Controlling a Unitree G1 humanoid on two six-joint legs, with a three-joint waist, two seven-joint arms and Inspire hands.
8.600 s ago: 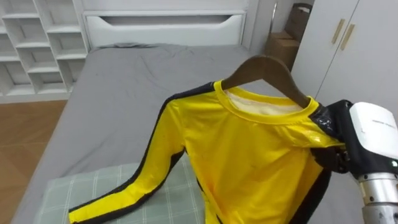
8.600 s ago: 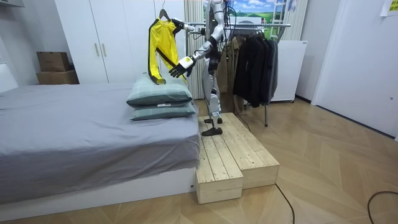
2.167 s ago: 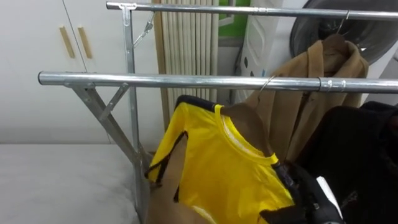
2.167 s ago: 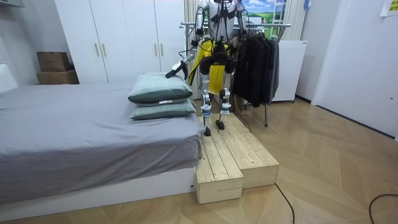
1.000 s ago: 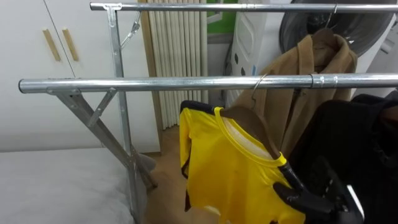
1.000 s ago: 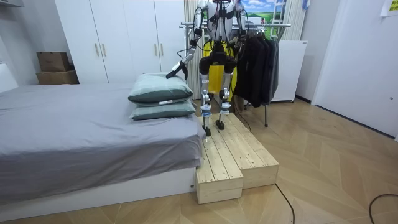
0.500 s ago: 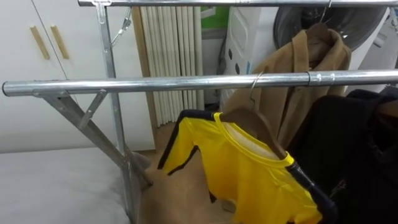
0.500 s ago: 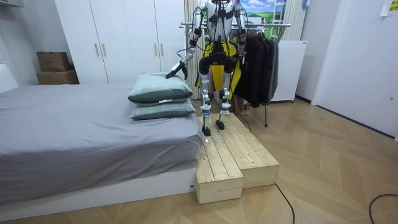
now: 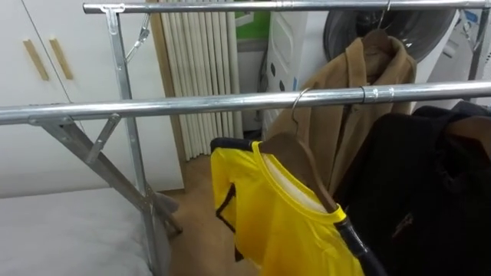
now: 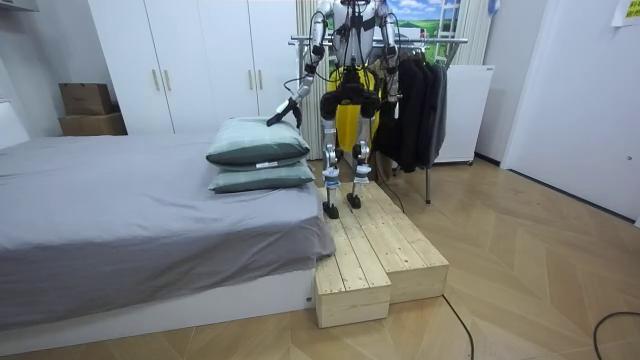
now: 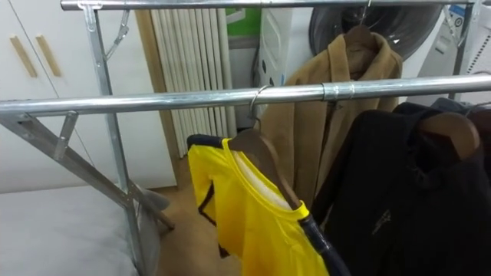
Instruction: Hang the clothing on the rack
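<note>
A yellow shirt (image 9: 268, 218) with black trim hangs on a wooden hanger (image 9: 298, 162). The hanger's metal hook (image 9: 299, 95) loops over the near steel rail (image 9: 176, 106) of the clothes rack, just left of the dark clothes. In the right eye view the yellow shirt (image 11: 242, 218) sits a little further left. I stand on the wooden platform (image 10: 365, 250) facing the rack. My left hand (image 10: 279, 114) reaches out over the pillows toward the room view's left, fingers straight and holding nothing.
A tan coat (image 9: 349, 107) hangs on the far rail (image 9: 268, 6). Black garments (image 9: 430, 192) crowd the near rail at the right. The rack's slanted brace (image 9: 100, 165) stands at the left, the bed (image 10: 130, 215) and pillows (image 10: 258, 155) beside it. White wardrobe doors (image 9: 38, 84) are behind.
My right hand, seen under the shirt's shoulder a second ago, has dropped out of the eye views. The shirt has swung slightly on the rail, and the camera has shifted.
</note>
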